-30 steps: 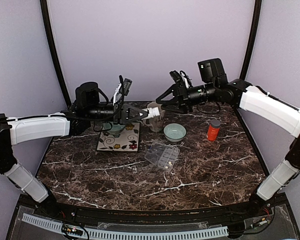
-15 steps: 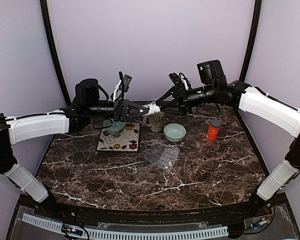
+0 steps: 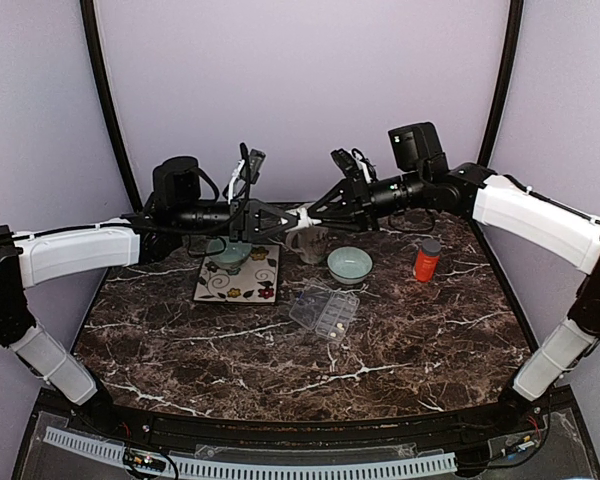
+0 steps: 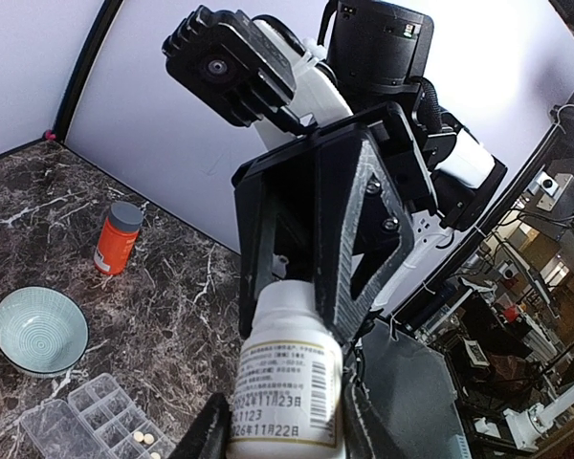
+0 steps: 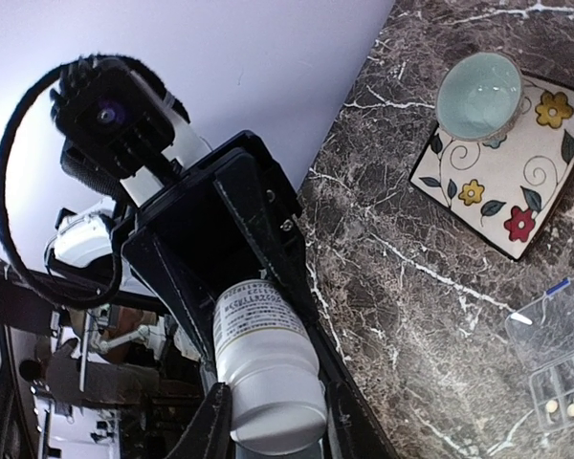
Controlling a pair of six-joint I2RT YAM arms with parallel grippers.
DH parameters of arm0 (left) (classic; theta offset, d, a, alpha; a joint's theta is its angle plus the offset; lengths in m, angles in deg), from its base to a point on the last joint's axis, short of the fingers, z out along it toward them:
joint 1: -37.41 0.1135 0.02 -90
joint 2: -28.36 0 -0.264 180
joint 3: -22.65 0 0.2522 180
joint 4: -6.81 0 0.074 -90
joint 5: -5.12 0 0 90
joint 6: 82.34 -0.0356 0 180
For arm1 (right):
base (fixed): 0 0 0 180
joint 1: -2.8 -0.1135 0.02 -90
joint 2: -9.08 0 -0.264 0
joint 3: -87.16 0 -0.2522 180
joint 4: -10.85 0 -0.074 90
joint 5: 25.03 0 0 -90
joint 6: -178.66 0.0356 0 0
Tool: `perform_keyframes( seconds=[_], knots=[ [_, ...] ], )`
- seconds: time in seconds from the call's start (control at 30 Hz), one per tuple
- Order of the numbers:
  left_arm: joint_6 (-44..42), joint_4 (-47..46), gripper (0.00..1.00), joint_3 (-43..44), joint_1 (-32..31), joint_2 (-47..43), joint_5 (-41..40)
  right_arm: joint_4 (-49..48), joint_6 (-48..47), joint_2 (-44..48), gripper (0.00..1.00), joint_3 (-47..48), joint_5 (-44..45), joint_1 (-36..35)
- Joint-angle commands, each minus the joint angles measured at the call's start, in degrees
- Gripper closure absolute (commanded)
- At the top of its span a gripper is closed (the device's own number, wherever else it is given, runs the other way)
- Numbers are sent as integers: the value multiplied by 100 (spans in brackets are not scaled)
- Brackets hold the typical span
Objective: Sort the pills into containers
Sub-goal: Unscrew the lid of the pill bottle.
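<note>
The left gripper [image 4: 285, 430] and right gripper [image 5: 275, 426] each clamp one end of a white bottle [image 5: 258, 335] above the bench's far edge, while the pills [image 4: 142, 438] in the pill box [image 4: 100, 397] at bench centre look light, hard and roll-prone, so each should be pinched across its rim.

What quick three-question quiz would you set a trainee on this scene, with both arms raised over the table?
1. True or false: the white bottle stands on the table.
2. Multiple choice: where do the pills lie? A) in a compartment of the pill box; B) in a green bowl; C) loose on the table.
3. Fill in: the left gripper and the right gripper both grip the ___.

Key: 1 false, it is held in the air between the arms. 2 A. 3 white bottle.
</note>
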Motion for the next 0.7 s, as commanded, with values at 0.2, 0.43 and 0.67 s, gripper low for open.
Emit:
perform_keyframes(
  seconds=[0.2, 0.43, 0.67],
  knots=[
    [422, -488, 100, 172, 54, 92, 447, 90, -1230, 48, 100, 176, -22, -69],
    [2388, -2319, 100, 177, 183, 538, 1561, 65, -2552, 294, 100, 93, 122, -95],
    [3605, -3521, 100, 218, 192, 830, 1937, 17, -3177, 388, 97, 143, 392, -117]
  ],
)
